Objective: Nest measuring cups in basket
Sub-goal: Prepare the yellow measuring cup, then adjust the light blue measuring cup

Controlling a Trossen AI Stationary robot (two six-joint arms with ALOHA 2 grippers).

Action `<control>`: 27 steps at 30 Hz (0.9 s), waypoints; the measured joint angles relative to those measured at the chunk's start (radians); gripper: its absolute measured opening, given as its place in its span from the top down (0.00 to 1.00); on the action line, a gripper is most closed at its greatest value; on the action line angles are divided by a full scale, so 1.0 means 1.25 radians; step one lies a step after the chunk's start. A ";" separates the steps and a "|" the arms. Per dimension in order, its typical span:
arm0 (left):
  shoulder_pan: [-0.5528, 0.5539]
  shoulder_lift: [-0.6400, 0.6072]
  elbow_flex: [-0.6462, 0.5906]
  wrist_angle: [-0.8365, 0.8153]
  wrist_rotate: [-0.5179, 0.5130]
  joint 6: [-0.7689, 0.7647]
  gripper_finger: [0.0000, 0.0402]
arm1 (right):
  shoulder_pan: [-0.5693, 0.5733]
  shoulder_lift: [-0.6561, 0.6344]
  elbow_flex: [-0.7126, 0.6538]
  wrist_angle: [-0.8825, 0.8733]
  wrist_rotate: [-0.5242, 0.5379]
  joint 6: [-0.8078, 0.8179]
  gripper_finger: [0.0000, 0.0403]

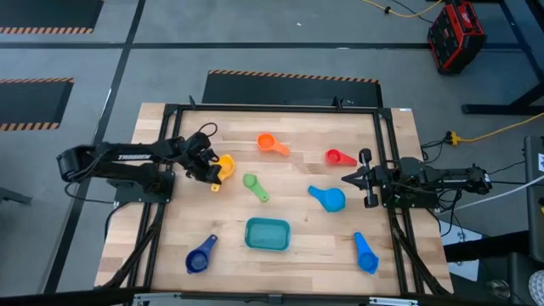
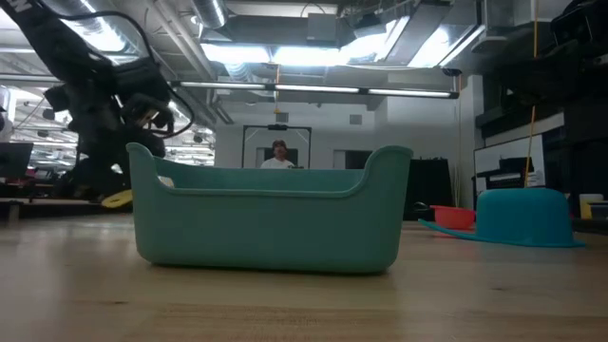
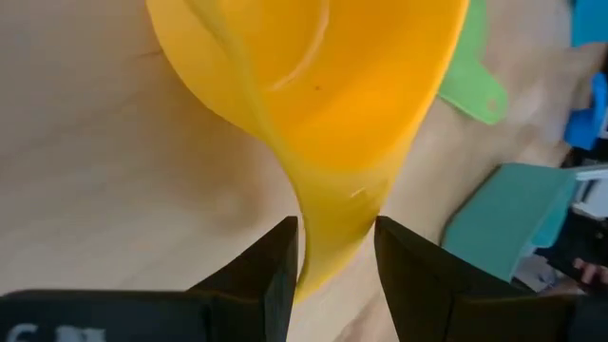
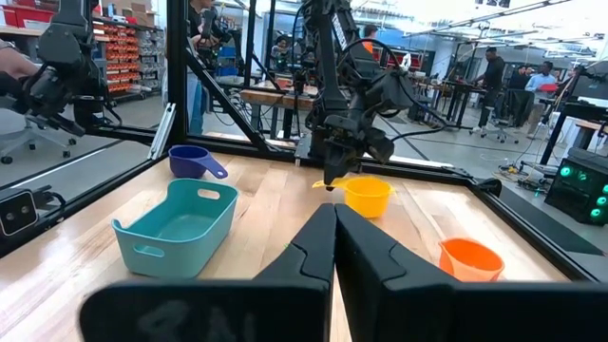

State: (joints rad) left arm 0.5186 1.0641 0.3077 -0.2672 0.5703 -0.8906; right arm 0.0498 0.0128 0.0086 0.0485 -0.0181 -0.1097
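My left gripper (image 1: 211,176) (image 3: 337,256) is at the table's left, part open around the handle of the yellow measuring cup (image 1: 224,164) (image 4: 368,197). The other measuring cups lie loose on the table: orange (image 1: 272,143), red (image 1: 338,157), green (image 1: 254,186), light blue (image 1: 328,199), blue (image 1: 365,253) and dark blue (image 1: 201,256). The teal basket (image 1: 268,234) (image 2: 266,214) stands with nothing in it near the table's front edge. My right gripper (image 1: 344,178) (image 4: 334,223) waits shut at the table's right, holding nothing. My left gripper pinches the yellow cup's flat handle (image 3: 334,233) between its two fingers (image 3: 283,261), close to where the handle meets the bowl. The fingers slant down from the table's left and lie along the handle. The bowl stays upright, mouth up; whether it is clear of the table I cannot tell.
A black frame (image 1: 382,127) runs along the table's edges. Bare wood lies between the yellow cup and the basket. The green cup lies to the right of the way between them. People stand in the room beyond the table (image 4: 494,66).
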 joint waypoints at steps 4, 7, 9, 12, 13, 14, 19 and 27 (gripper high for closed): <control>0.000 -0.035 0.000 -0.009 -0.025 0.000 0.67 | 0.000 0.000 0.000 -0.001 0.000 0.000 0.96; 0.000 -0.061 0.000 -0.009 -0.025 -0.002 0.67 | 0.000 0.000 0.000 -0.001 0.000 0.000 0.96; 0.000 -0.077 0.000 -0.011 -0.026 -0.014 0.67 | 0.000 0.000 0.000 -0.001 0.000 0.000 0.96; 0.000 -0.098 0.000 -0.016 -0.027 -0.014 0.67 | 0.000 0.000 0.000 -0.001 0.000 0.000 0.96; 0.000 -0.103 0.000 -0.021 -0.027 -0.015 0.67 | 0.000 0.000 0.000 -0.001 0.000 0.000 0.96; 0.000 -0.106 0.000 -0.031 -0.027 -0.016 0.67 | 0.000 0.000 0.000 -0.001 0.000 0.000 0.96; 0.000 -0.111 0.000 -0.097 -0.028 -0.040 0.67 | 0.000 0.000 0.000 -0.001 0.000 0.000 0.96; 0.000 -0.133 0.000 -0.135 -0.009 -0.035 0.67 | 0.000 0.000 0.000 0.005 0.000 0.000 0.96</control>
State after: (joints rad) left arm 0.5186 0.8978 0.3080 -0.4356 0.5591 -0.9346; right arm 0.0498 0.0128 0.0086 0.0548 -0.0184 -0.1092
